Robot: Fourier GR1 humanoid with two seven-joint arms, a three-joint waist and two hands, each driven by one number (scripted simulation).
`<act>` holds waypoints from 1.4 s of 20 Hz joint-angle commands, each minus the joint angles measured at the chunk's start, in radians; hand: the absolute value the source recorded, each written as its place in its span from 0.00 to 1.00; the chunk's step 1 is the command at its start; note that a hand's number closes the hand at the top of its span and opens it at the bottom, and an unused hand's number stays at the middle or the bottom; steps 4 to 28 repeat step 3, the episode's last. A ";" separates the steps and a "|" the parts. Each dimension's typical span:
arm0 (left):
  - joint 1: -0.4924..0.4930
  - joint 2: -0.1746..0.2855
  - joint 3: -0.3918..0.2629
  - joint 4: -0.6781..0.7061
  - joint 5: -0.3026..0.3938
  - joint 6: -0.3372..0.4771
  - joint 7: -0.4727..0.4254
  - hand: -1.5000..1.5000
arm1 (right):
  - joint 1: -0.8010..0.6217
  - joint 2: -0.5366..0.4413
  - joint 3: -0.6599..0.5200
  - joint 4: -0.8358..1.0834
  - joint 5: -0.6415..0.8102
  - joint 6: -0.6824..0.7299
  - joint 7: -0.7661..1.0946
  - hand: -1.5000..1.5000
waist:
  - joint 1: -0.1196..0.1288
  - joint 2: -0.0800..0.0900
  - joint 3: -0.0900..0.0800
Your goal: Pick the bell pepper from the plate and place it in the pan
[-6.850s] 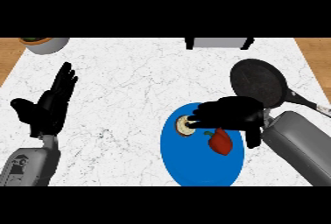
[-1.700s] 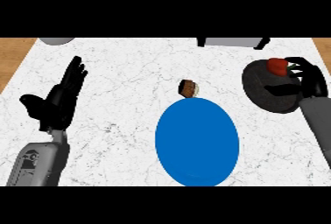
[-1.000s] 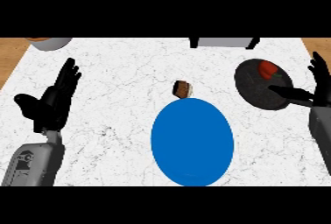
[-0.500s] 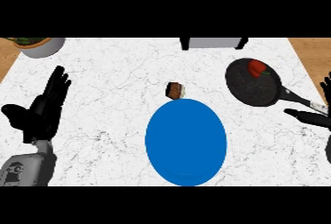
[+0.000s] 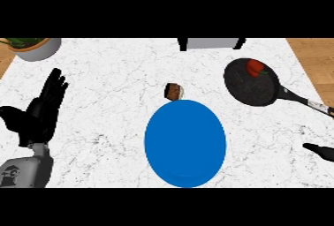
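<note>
We see the pepper (image 5: 256,67) lying in the pan (image 5: 251,90), up and to the right of the plate (image 5: 186,143). It sits toward the pan's far rim, and nothing is touching it.

A moment ago the right robot hand was over the pan with the pepper. It has since let go and drawn back. Only a black tip of it (image 5: 320,150) shows now, at the view's edge to the right of the plate and well apart from the pan. From that sliver we cannot tell whether it is wide or closed, and it carries nothing we can see.

We judge the placing done, with only the retreat left to finish.

The plate now holds nothing, and the pan holds the pepper alone. A small brown thing (image 5: 173,91) sits on the desk (image 5: 111,79) just beyond the plate's far edge.

The left robot hand (image 5: 39,112) rests wide, fingers up, to the left of the plate.
</note>
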 commanded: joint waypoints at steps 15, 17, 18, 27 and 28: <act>-0.011 -0.009 -0.008 -0.003 0.007 -0.017 -0.001 0.50 | 0.231 0.116 0.050 -0.472 -0.023 -0.019 0.232 0.00 | 0.020 0.008 0.002; -0.011 -0.009 -0.008 -0.003 0.007 -0.017 -0.001 0.50 | 0.231 0.116 0.050 -0.472 -0.023 -0.019 0.232 0.00 | 0.020 0.008 0.002; -0.011 -0.009 -0.008 -0.003 0.007 -0.017 -0.001 0.50 | 0.231 0.116 0.050 -0.472 -0.023 -0.019 0.232 0.00 | 0.020 0.008 0.002; -0.011 -0.009 -0.008 -0.003 0.007 -0.017 -0.001 0.50 | 0.231 0.116 0.050 -0.472 -0.023 -0.019 0.232 0.00 | 0.020 0.008 0.002; -0.011 -0.009 -0.008 -0.003 0.007 -0.017 -0.001 0.50 | 0.231 0.116 0.050 -0.472 -0.023 -0.019 0.232 0.00 | 0.020 0.008 0.002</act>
